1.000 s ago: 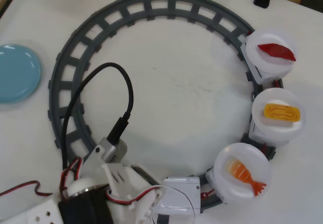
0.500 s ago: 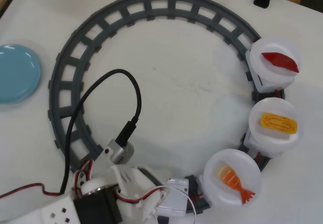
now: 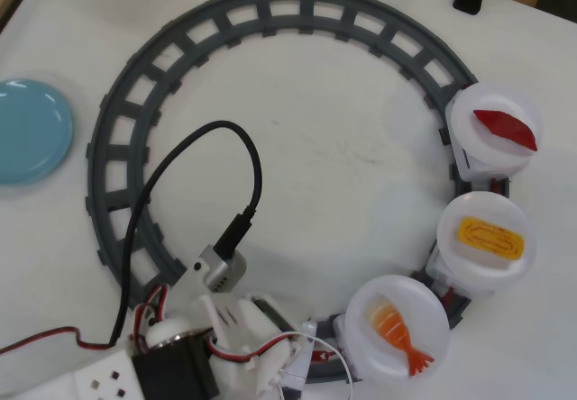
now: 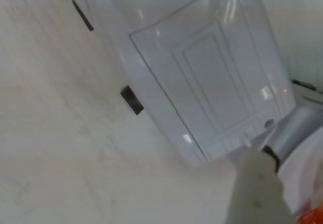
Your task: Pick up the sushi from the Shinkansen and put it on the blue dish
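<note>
Sitting on a white plate (image 3: 397, 326) just right of the end effector (image 3: 297, 373), the sushi (image 3: 397, 328) looks light, rigid, slippery; pinch its striped body sideways. End effector state: cannot tell.

The tabletop (image 3: 343, 148) is a matt white surface with faint grey scuffs and smudges. The track (image 3: 135, 121) looks like dull grey moulded plastic with no shine. The blue dish (image 3: 27, 130) is smooth light-blue plastic with a soft sheen along its rim. The white plates (image 3: 397, 328) are glossy, slightly translucent plastic. The sushi (image 3: 397, 328) has a shiny, waxy orange-and-white plastic look; the dark-red piece (image 3: 507, 130) is glossy too, and the yellow piece (image 3: 491, 236) is duller. The Shinkansen (image 4: 202, 67) in the wrist view is smooth, glossy white plastic with bright highlights. The black cable (image 3: 243, 161) has a matt rubbery sheath and a matt black plug.
</note>
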{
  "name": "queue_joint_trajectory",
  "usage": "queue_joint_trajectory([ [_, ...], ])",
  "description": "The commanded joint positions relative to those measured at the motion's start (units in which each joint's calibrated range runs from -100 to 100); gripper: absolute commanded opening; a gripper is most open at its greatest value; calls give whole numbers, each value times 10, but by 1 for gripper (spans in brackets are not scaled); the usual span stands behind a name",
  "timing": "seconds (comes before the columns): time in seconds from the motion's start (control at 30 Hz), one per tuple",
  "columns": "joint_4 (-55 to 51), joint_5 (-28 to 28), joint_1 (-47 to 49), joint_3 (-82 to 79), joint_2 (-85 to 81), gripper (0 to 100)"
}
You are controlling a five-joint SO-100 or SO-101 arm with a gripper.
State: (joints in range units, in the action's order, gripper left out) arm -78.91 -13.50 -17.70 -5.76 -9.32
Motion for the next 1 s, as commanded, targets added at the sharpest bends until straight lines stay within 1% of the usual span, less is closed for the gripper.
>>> queue_joint_trajectory([
  [0.0, 20, 9, 0, 7, -23, 22],
  [0.23, 35, 46, 11, 7, -20, 22],
  [0.43, 47, 94, 25, 6, -19, 22],
  [0.57, 48, 116, 25, 7, -18, 22],
  [0.87, 59, 126, 18, 7, 49, 22],
  [0.97, 80, 126, 14, 4, 58, 22],
])
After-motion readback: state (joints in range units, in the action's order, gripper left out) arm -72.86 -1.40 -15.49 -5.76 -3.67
